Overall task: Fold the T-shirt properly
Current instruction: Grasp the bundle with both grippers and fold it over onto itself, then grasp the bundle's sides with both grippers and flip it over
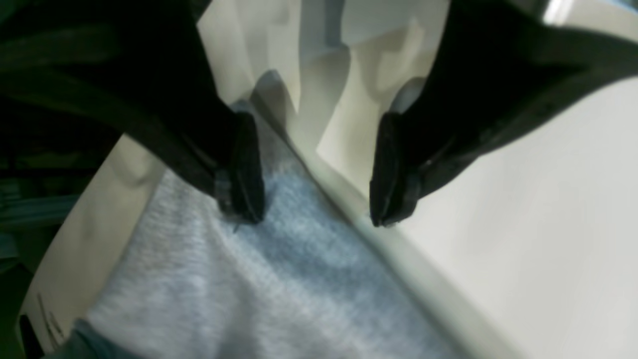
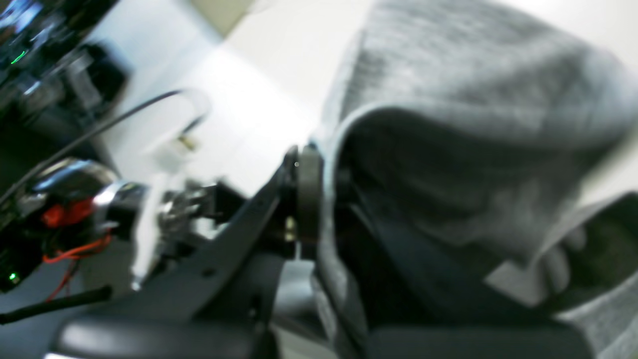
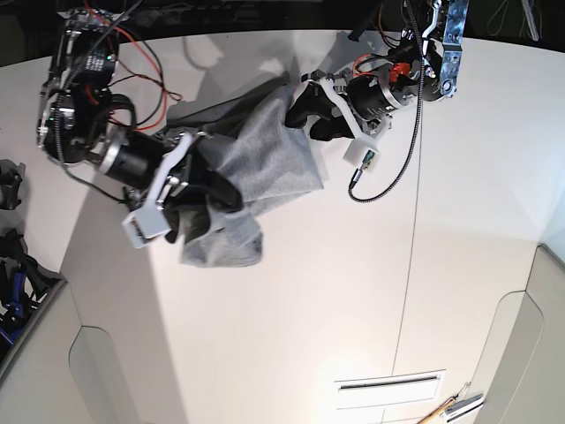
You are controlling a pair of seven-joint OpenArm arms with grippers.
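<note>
On the white table (image 3: 353, 265) we are seeing the T-shirt (image 3: 278, 163) bunched mid-fold, right gripper (image 2: 326, 194) pinching fabric, left gripper (image 1: 316, 219) spreading wide at its edge; next we are probably needing to close left, then lay the fold flat

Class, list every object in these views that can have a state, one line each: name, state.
Heather-grey cotton T-shirt: bunched and unfolded, partly lifted off the white table.
Black left gripper: jaws open, one on each side of the shirt's edge.
Black right gripper: jaws shut on the shirt's fabric.
White table: partly covered by the shirt.
</note>
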